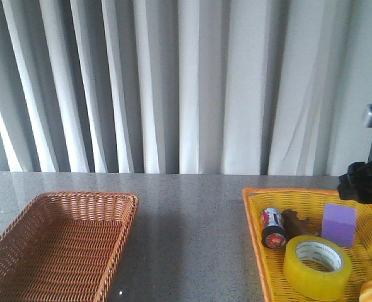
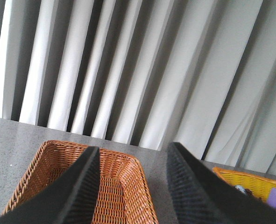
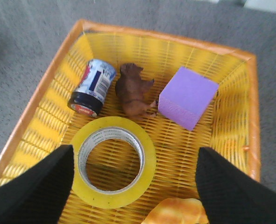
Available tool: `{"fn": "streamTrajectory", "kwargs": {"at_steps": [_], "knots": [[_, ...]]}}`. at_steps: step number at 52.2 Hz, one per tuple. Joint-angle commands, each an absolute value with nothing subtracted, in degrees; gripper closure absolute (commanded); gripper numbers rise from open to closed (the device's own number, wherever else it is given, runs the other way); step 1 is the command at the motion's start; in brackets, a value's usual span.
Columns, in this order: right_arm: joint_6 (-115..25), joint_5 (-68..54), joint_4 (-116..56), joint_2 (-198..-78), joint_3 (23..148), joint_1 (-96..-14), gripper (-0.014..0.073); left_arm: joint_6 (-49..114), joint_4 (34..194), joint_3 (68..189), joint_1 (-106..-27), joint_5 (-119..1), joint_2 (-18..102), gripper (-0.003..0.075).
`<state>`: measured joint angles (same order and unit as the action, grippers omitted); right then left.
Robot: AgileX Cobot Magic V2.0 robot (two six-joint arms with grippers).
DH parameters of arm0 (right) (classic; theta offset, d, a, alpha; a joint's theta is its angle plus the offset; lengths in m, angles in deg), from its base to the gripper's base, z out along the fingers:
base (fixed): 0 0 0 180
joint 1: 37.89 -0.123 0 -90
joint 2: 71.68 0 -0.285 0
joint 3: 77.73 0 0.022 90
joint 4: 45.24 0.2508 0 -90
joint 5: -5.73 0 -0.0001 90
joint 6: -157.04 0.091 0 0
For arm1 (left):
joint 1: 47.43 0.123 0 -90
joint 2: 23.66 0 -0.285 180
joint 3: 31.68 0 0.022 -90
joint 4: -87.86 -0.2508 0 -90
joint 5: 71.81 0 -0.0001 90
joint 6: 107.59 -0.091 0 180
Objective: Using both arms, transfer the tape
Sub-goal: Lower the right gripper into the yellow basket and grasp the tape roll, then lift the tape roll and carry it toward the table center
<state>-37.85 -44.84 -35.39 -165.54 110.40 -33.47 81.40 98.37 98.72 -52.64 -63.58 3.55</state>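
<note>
My right fingers (image 3: 133, 186) are spread wide above the yellow basket (image 3: 231, 116), holding nothing; the tape (image 3: 112, 161) lies flat on the basket floor below them, its hole facing up, between the two finger tips as my wrist camera sees it. Beside the tape in the same basket lie a small can (image 3: 92, 87) on its side, a brown animal figure (image 3: 134, 92) and a purple block (image 3: 187, 97), with an orange-yellow thing (image 3: 177, 212) at the near edge, too cut off to tell what it is. From the front, the tape (image 1: 316, 267) sits in the near part of the yellow basket (image 1: 255, 233) on the right of the grey surface (image 1: 192, 233). My left fingers (image 2: 133, 186) are also open and empty, above the brown wicker basket (image 2: 123, 196), which stands on the left of the surface, well apart from the yellow one.
</note>
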Motion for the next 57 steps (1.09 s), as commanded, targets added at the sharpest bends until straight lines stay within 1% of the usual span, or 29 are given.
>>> {"fn": "streamTrajectory", "kwargs": {"at_steps": [1, 7, 14, 35, 39, 41, 55, 57], "knots": [[-37.89, -45.88, -35.48, -172.22, 117.24, -33.43, 0.007, 81.27, 99.0, 100.64, -52.71, -67.58, 4.58, 0.0384], [-37.16, -49.75, -35.34, -180.96, 121.79, -33.43, 0.007, 81.27, 99.0, 100.64, -52.71, -67.58, 4.58, 0.0384], [-35.77, -52.72, -35.44, -186.77, 124.55, -33.43, 0.007, 81.27, 99.0, 100.64, -52.71, -67.58, 4.58, 0.0384], [-35.24, -55.71, -37.08, -192.52, 124.65, -33.43, 0.0079, 81.27, 99.0, 100.64, -52.71, -67.54, 4.58, 0.0384], [-35.24, -56.12, -37.08, -193.03, 124.65, -33.43, 0.012, 81.27, 99.0, 100.64, -52.71, -67.5, 4.58, 0.0384], [-35.19, -56.13, -37.08, -193.04, 124.65, -33.43, 0.0162, 81.27, 99.0, 100.64, -52.71, -67.5, 4.58, 0.0384], [-35.48, -56.09, -37.19, -192.5, 124.7, -33.43, 0.0588, 81.27, 99.0, 100.64, -52.71, -67.48, 4.58, 0.0385], [-35.53, -55.97, -37.09, -192.08, 124.7, -33.43, 0.061, 81.27, 99.0, 100.64, -52.71, -67.48, 4.58, 0.0385]]}}
